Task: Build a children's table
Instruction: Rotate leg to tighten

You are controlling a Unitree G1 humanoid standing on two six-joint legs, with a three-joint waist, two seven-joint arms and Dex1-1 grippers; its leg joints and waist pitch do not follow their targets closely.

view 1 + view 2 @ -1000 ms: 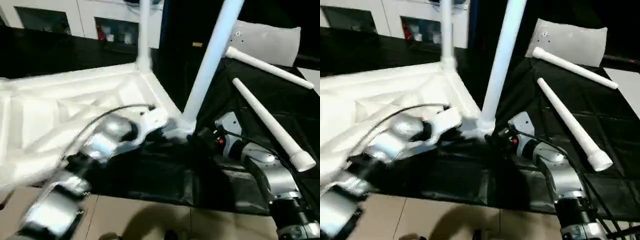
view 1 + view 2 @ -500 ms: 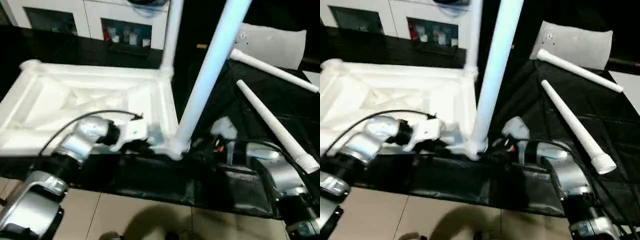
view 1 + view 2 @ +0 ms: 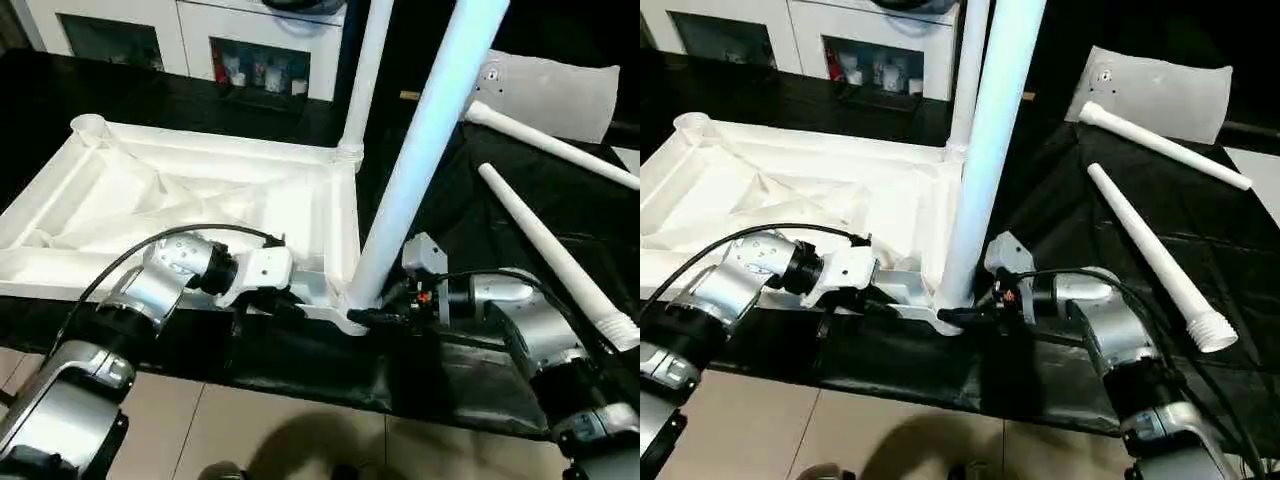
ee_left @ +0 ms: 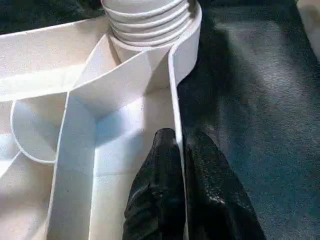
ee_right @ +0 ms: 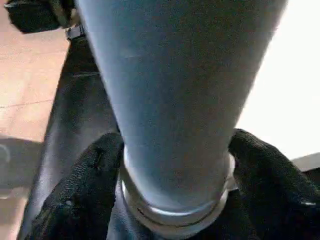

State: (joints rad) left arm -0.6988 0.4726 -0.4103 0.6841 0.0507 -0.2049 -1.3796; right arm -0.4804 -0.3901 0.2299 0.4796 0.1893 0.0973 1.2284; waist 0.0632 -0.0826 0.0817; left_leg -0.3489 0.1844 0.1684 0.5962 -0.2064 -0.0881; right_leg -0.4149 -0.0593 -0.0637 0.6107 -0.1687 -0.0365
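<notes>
Head pair downward — wrists close-up

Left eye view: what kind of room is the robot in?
Probably an indoor workroom or lab: a work surface draped in black cloth, a white cabinet with dark compartments behind it, and a tiled floor below.

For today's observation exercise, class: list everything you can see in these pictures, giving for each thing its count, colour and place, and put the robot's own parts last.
Tabletop: one, white, upside down on the black cloth, ribbed underside up.
Standing legs: two, white, upright in corner sockets, near one, far one.
Loose legs: two, white, lying on the cloth to the right, one, other.
Black cloth: one, under everything.
Pillow-like slab: one, white, far right.
Cabinet: one, white with dark compartments, at the back.
Left gripper: black fingers pinching the tabletop's rim wall.
Right gripper: black fingers either side of the near leg's base.
</notes>
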